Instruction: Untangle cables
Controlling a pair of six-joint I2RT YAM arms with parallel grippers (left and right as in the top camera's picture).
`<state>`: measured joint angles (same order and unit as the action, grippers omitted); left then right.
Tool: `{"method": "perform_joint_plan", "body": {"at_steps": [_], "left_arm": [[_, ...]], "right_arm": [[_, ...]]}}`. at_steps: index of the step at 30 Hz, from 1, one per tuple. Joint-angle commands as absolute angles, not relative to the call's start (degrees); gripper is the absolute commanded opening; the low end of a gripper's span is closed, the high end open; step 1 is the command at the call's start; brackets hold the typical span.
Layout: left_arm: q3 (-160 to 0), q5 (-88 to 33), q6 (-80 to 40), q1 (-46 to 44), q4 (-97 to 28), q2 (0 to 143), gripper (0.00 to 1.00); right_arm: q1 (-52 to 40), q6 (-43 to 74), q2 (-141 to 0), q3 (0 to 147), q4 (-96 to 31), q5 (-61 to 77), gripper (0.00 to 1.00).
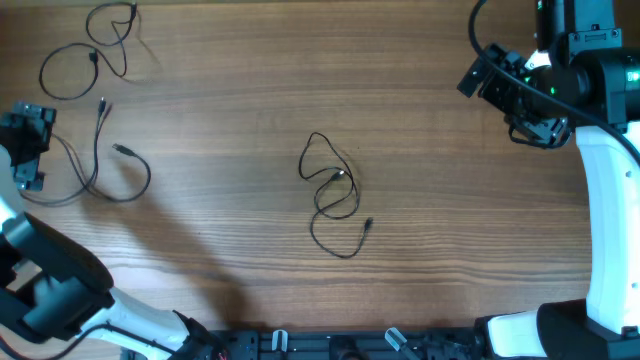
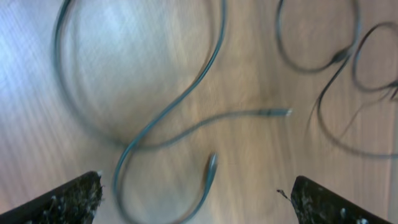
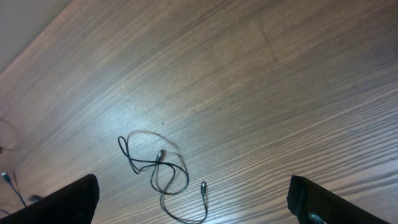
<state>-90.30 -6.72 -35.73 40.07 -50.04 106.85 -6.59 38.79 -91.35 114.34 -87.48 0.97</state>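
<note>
Three thin black cables lie apart on the wooden table. One cable (image 1: 95,50) loops at the far left corner. A second cable (image 1: 105,165) curls just below it, beside my left gripper (image 1: 28,140). The third cable (image 1: 333,195) sits coiled in the middle. In the left wrist view my left gripper (image 2: 196,199) is open over the second cable (image 2: 168,112), which lies loose on the table well below the fingertips (image 2: 74,199). My right gripper (image 1: 510,90) hangs high at the far right; its wrist view shows it (image 3: 193,202) open with the middle cable (image 3: 165,177) far below.
The corner cable's loops (image 2: 336,59) show at the upper right of the left wrist view. The arms' bases stand along the table's near edge (image 1: 330,345). The white right arm (image 1: 610,230) runs down the right side.
</note>
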Motion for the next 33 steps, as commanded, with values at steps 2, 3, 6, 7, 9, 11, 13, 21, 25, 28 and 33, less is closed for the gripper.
{"method": "perform_joint_plan", "body": {"at_steps": [2, 3, 6, 7, 9, 11, 13, 21, 25, 28, 33], "left_arm": [[-86.94, -2.00, -36.71, 38.65, -56.47, 109.40, 0.99], [-84.64, -0.91, -36.75, 38.37, -55.92, 110.08, 0.93], [-79.02, -0.43, -36.75, 38.39, -51.72, 111.61, 0.79], [-78.22, -0.32, -36.73, 38.41, -50.48, 111.96, 0.77], [-77.73, 0.38, -36.71, 38.39, -48.18, 112.90, 0.76], [-77.73, 2.15, -36.71, 38.39, -46.70, 113.27, 0.73], [-77.67, 3.55, -36.69, 38.39, -44.56, 113.32, 0.71], [-77.67, 0.93, -36.73, 38.35, -40.07, 115.81, 0.69], [-77.67, 0.93, -36.71, 38.30, -39.99, 118.28, 0.68], [-77.67, 0.91, -36.71, 38.30, -37.74, 118.32, 0.38], [-77.67, 0.93, -36.47, 38.30, -32.75, 118.32, 0.04]], "right_arm": [[-6.94, 37.43, -91.72, 113.86, -87.99, 1.96, 0.99], [-6.94, 37.39, -91.72, 113.86, -88.01, 2.68, 0.99], [-6.94, 37.28, -91.72, 113.86, -88.60, 3.07, 0.99], [-6.94, 37.28, -91.72, 113.86, -88.99, 3.07, 0.99], [-6.94, 37.30, -91.72, 113.86, -89.60, 3.07, 0.99], [-6.94, 37.32, -91.72, 113.86, -89.84, 3.07, 0.99], [-6.94, 37.52, -91.72, 113.86, -89.95, 3.09, 0.99], [-6.94, 38.13, -91.72, 113.86, -88.75, 5.23, 0.99], [-6.94, 38.09, -91.72, 113.86, -88.95, 5.23, 0.99], [-6.94, 37.95, -91.72, 113.86, -89.21, 5.23, 0.98], [-6.94, 37.98, -91.72, 113.86, -89.19, 5.23, 0.99]]}}
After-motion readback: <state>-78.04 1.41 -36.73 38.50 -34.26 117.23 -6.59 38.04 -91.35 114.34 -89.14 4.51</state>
